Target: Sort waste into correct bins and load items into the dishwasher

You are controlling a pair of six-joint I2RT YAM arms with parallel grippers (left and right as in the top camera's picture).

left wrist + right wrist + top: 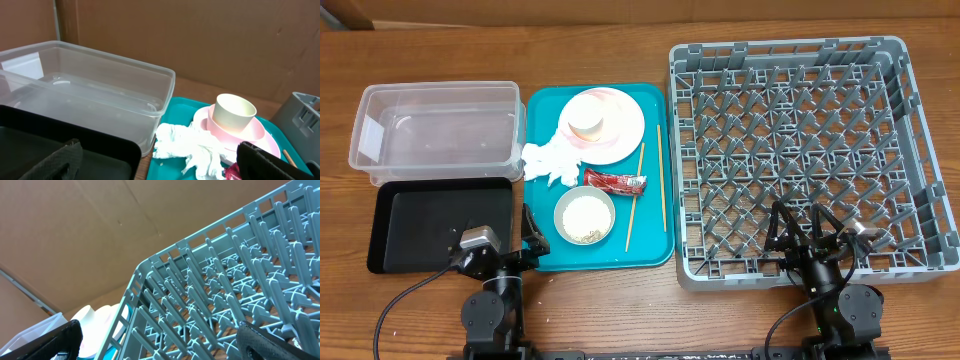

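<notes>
On the teal tray (545, 250) lie a crumpled white napkin (550, 160), a red wrapper (615, 181), two chopsticks (660, 175), a pink plate (620, 135) carrying a cream cup (588, 118), and a grey-green bowl (585, 217) holding rice-like scraps. The clear tub (435, 125) and black tray (430, 225) sit left of it, and the grey dish rack (810, 150) sits to its right. My left gripper (515, 240) hangs open at the black tray's near right corner, short of the napkin (190, 147). My right gripper (802, 232) stands open over the rack's near edge (225, 280), holding nothing.
The wooden table runs along the front, where both arm bases stand. A brown cardboard wall backs the scene. The left wrist view shows the tub (90, 85), the cup (232, 112) on the plate (250, 132), and a rack corner (302, 112).
</notes>
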